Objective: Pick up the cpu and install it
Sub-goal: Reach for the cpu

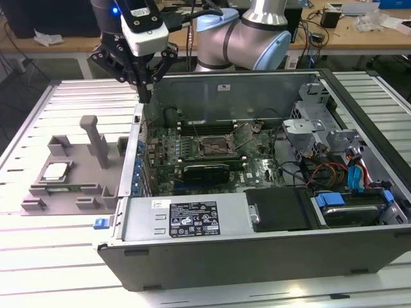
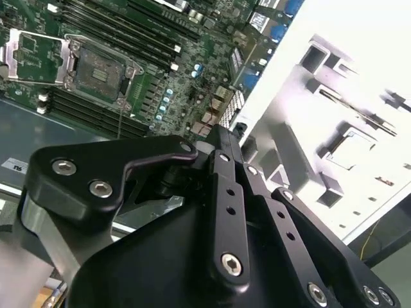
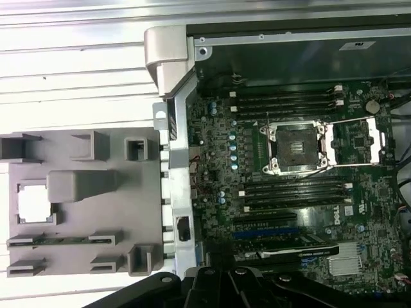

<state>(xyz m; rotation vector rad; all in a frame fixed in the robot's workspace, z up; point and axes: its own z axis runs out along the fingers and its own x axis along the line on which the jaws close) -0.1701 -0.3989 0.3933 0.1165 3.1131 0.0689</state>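
Observation:
The cpu (image 1: 56, 171) is a small silvery-white square lying flat in a recess of the grey fixture tray (image 1: 96, 144), on the exterior view's left; it shows as a bright square (image 3: 32, 202) in the first wrist view. My gripper (image 1: 145, 95) hangs above the left wall of the open computer case, between tray and motherboard, well above both. Its black fingers (image 2: 223, 160) are shut together with nothing between them. The open socket (image 1: 215, 146) sits in the middle of the motherboard, its load plate flipped back; both wrist views show the socket (image 3: 292, 147) (image 2: 96, 67).
The case (image 1: 192, 221) lies on its side on a slatted white table (image 1: 38, 256). Its upright walls ring the motherboard. A drive cage and cables (image 1: 334, 154) fill the exterior view's right. The tray has one tall upright post (image 1: 95, 138).

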